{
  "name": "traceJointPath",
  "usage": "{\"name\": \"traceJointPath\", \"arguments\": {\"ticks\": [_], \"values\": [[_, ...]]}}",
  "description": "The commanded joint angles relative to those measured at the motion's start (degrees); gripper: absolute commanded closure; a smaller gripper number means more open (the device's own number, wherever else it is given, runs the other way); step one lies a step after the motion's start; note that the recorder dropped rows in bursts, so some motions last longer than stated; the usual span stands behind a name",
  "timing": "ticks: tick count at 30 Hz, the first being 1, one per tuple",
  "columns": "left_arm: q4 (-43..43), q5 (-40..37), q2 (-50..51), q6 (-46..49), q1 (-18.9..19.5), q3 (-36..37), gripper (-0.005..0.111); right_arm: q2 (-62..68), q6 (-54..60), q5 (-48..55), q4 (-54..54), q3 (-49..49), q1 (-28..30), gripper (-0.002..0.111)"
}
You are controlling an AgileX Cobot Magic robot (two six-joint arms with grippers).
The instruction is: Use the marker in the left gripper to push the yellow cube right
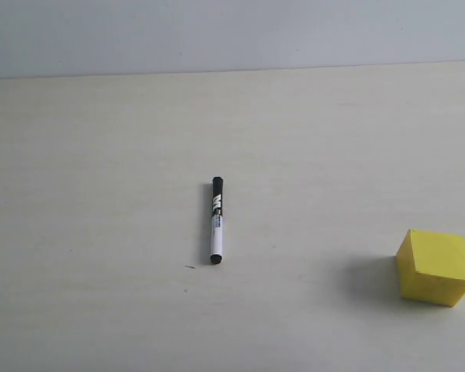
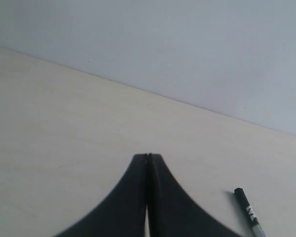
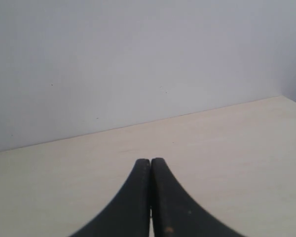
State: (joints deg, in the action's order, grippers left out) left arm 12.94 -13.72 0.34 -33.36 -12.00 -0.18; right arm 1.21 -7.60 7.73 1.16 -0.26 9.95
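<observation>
The marker (image 1: 216, 220) lies flat on the pale table near the middle, black cap pointing away, held by nothing. Far to its right, near the front right edge of the exterior view, sits the yellow cube (image 1: 435, 267). No arm shows in the exterior view. In the left wrist view my left gripper (image 2: 148, 157) is shut with nothing between its fingers, and the marker (image 2: 248, 212) lies on the table off to one side of it. My right gripper (image 3: 150, 161) is also shut and empty above bare table.
The table (image 1: 101, 194) is a pale wood-grain surface meeting a plain grey wall (image 1: 232, 35) at the back. A tiny dark speck (image 1: 190, 267) lies just left of the marker's near end.
</observation>
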Motion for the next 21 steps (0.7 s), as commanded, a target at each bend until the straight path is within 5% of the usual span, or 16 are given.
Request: {"name": "traceJointPath", "arguments": {"ticks": [1, 9, 14, 21], "values": [[0.35, 0.64, -0.34, 0.20, 0.06, 0.18, 0.107, -0.35, 0.26, -0.30, -0.03, 0.26, 0.37, 0.108], [3.09, 0.75, -0.34, 0.24, 0.06, 0.18, 0.107, -0.35, 0.26, -0.30, -0.03, 0.26, 0.37, 0.108], [-13.88, 2.20, -0.34, 28.57, 1.86, 0.18, 0.107, -0.35, 0.26, -0.30, -0.03, 0.26, 0.37, 0.108], [-14.00, 2.20, -0.34, 28.43, 2.86, 0.18, 0.107, -0.35, 0.26, -0.30, -0.03, 0.26, 0.37, 0.108]]}}
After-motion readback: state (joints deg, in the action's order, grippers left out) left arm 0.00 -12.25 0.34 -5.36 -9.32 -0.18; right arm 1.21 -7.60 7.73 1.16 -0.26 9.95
